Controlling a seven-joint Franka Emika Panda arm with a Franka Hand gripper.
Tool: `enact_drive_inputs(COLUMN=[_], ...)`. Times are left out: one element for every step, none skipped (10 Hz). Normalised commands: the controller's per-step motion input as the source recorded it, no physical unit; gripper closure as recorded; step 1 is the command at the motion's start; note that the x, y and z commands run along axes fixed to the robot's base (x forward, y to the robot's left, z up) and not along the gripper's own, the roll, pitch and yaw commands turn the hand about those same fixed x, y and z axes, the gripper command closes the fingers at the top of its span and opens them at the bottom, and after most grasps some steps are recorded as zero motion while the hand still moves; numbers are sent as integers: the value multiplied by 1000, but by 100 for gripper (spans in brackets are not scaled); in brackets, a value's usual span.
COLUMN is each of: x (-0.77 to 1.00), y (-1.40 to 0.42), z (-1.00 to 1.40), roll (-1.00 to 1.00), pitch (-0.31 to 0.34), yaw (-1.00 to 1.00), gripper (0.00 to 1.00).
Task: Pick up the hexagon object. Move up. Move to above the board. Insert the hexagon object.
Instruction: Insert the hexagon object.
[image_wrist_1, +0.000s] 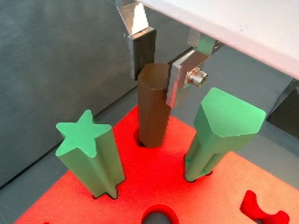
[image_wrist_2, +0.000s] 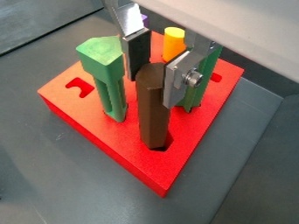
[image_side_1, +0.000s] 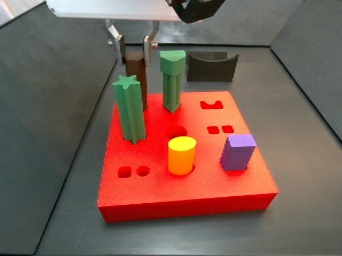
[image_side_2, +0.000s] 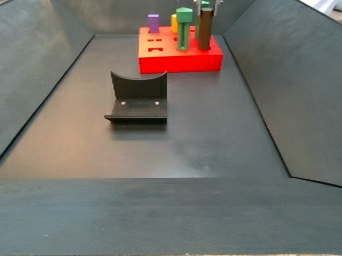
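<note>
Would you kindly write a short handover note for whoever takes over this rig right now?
Claw: above the board's back corner, fingers either side of the top of the hexagon object; whether they are clamped or loose cannot be told.
Hexagon object: upright, its lower end just above a hole of the board, between the star-topped green post and the other green post.
Done: pick-up, lift, move over the board; insertion is still to come.
Left: lower it into the hole, open the claw, retreat upward.
</note>
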Motion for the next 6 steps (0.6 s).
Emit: enact_drive_inputs(x=[-120, 0, 0, -14, -406, -403], y=[0, -54, 0, 0, 0, 0], z=[-77, -257, -94, -23, -214, -174], roll=[0, -84, 0, 0, 41, 41], pitch=[-26, -180, -114, 0, -7, -11], yaw=[0, -226, -231, 0, -597, -580], gripper=[100, 100, 100, 100, 100, 100])
